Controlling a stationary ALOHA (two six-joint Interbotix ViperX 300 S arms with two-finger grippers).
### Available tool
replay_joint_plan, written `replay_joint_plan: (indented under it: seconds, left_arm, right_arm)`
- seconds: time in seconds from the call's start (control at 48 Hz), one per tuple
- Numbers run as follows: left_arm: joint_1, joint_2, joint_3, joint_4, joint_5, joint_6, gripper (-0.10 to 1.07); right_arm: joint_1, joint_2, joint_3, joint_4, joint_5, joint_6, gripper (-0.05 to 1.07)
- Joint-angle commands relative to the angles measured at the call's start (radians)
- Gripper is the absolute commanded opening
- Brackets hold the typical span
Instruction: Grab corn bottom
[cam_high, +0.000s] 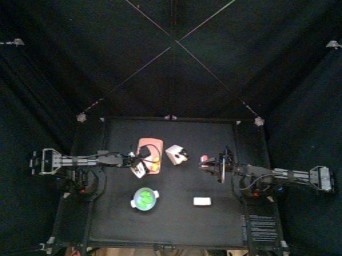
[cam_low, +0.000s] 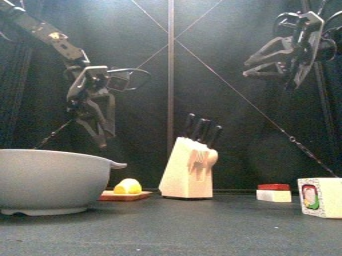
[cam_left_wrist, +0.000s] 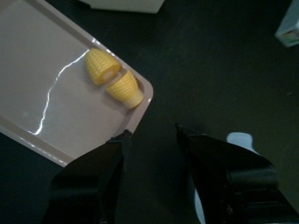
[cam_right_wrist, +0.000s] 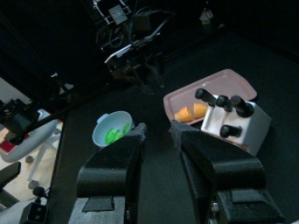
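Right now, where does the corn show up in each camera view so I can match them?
Top: corn on the pink board, left of centre.
Front: low, on the board between the grey bowl and the knife block.
Left wrist: two yellow pieces at the board edge, beyond the open hand.
Right wrist: orange bit behind the block.
Shared landmark: knife block.

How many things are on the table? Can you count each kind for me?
Corn pieces: 2
Pink tray: 1
Knife block: 1
Bowl: 1
Small boxes: 2
Total: 7
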Motion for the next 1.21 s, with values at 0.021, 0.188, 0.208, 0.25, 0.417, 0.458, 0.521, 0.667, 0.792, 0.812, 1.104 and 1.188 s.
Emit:
replay_joint_plan:
  seconds: [0.021, 0.188, 0.208, 0.25, 0.417, 0.458, 0.521, 0.667, 0.792, 0.812, 1.104, 1.188]
  left_arm:
    - [-0.035, 0.029, -0.078, 0.107, 0.041, -0.183, 0.83]
    - [-0.126, 0.075, -0.077, 0.390, 0.057, -0.617, 0.84]
    - [-0.137, 0.080, -0.077, 0.426, 0.058, -0.660, 0.84]
    - [-0.156, 0.091, -0.072, 0.495, 0.058, -0.741, 0.84]
    - [-0.212, 0.133, -0.067, 0.683, 0.077, -1.006, 0.87]
    - [-0.215, 0.143, -0.066, 0.712, 0.095, -1.049, 0.89]
    - [-0.215, 0.163, -0.064, 0.747, 0.130, -1.095, 0.93]
    - [-0.213, 0.209, -0.071, 0.753, 0.164, -1.134, 1.01]
    - [-0.210, 0.239, -0.071, 0.753, 0.167, -1.143, 1.01]
    - [-0.207, 0.245, -0.069, 0.755, 0.167, -1.144, 1.01]
    - [-0.181, 0.288, -0.078, 0.753, 0.158, -1.144, 0.99]
    - [-0.176, 0.293, -0.078, 0.753, 0.156, -1.146, 0.98]
  right_arm:
    - [0.005, -0.026, 0.008, 0.014, -0.008, 0.002, 0.70]
    - [0.008, -0.054, 0.026, 0.018, 0.008, 0.002, 0.70]
    - [0.009, -0.054, 0.026, 0.017, 0.009, 0.002, 0.70]
    - [0.011, -0.054, 0.026, 0.017, 0.015, 0.002, 0.70]
    - [0.006, -0.051, 0.025, 0.018, 0.029, 0.002, 0.70]
    - [0.006, -0.048, 0.025, 0.018, 0.029, 0.002, 0.70]
    - [0.006, -0.049, 0.026, 0.017, 0.029, 0.002, 0.70]
    - [0.005, -0.048, 0.028, 0.017, 0.031, 0.002, 0.70]
    - [0.000, -0.048, 0.028, 0.015, 0.043, 0.002, 0.70]
    - [0.000, -0.048, 0.028, 0.014, 0.043, 0.002, 0.70]
    - [-0.009, -0.048, 0.028, 0.011, 0.061, 0.000, 0.70]
    - [-0.014, -0.048, 0.029, 0.011, 0.064, 0.000, 0.70]
